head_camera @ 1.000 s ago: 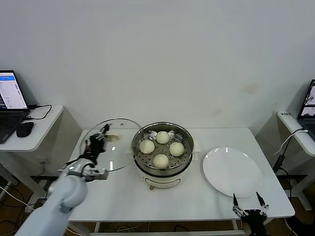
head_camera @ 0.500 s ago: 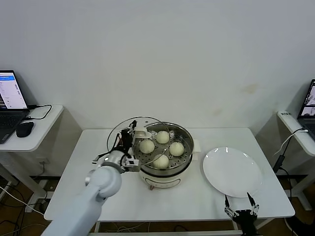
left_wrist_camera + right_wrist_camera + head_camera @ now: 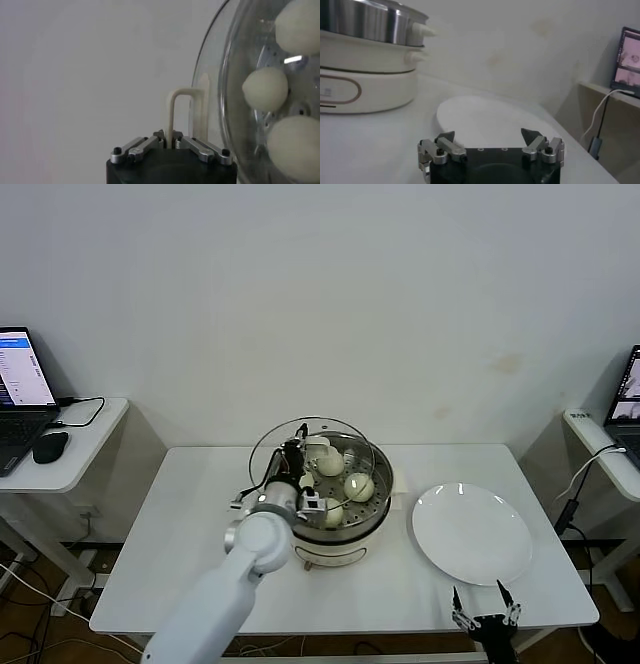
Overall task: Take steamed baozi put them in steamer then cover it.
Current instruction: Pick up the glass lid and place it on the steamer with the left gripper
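Presently, the left gripper (image 3: 300, 456) is clamped on the cream-white oblong handle (image 3: 186, 116) of the round clear glass cover (image 3: 312, 462) with its metal rim, and the cover is carried tilted above the near-left part of the steamer (image 3: 338, 514), a round shiny steel pot on a cream-white electric base. In the left wrist view the handle is seen pinched between the two closed fingers (image 3: 141, 146), rising straight from them, with the glass disc standing just beyond it. Past the glass, the steamed baozi (image 3: 359, 486), small smooth cream-white dough buns, are seen resting on the perforated steel tray (image 3: 372, 467) inside the pot, directly beneath and ahead of the gripper. How many buns lie under the arm cannot be told, since part of the tray is hidden.

The right gripper (image 3: 482, 616) is held low at the near edge of the white rectangular table (image 3: 200, 524), well apart from the steamer, its fingers spread wide with nothing between them. Just ahead of it a flat round white plate (image 3: 472, 534) is seen lying on the table.
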{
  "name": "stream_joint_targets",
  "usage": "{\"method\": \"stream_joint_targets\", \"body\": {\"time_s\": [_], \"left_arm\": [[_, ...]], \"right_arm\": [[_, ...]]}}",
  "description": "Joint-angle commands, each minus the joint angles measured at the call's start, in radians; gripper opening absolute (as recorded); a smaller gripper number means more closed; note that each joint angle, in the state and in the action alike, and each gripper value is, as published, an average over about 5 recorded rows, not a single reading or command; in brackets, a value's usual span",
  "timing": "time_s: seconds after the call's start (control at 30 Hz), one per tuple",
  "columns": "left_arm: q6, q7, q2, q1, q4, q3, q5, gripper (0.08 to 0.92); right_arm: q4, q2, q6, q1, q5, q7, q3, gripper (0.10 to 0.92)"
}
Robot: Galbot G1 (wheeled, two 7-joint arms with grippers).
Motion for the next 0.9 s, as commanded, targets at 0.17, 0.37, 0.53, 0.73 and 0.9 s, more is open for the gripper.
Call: {"method": "stream_joint_targets", "body": {"time_s": [0.17,0.37,0.53,0.73,0.9], "left_arm": [[0.015,0.02,-0.114,-0.004,0.087,0.016,0.094,0.155],[0.015,0.021,-0.119,0.005,0.082,0.016,0.098,0.155],[0.014,0.018,-0.121,0.018,0.082,0.01,0.1,0.155],[0.011,0.018,-0.123,0.027,0.083,0.008,0.098,0.155],[0.008,0.015,-0.126,0.032,0.083,0.009,0.101,0.155]], "right_arm": [[-0.011,0.003,0.005,0.001,-0.016,0.001,-0.006,0.823],[-0.01,0.005,0.007,-0.001,-0.018,0.001,-0.006,0.823],[-0.014,0.005,0.01,-0.002,-0.021,0.001,-0.006,0.823],[-0.017,0.006,0.011,-0.003,-0.024,0.002,-0.01,0.823],[-0.016,0.005,0.009,-0.004,-0.017,0.0,-0.013,0.822]]}}
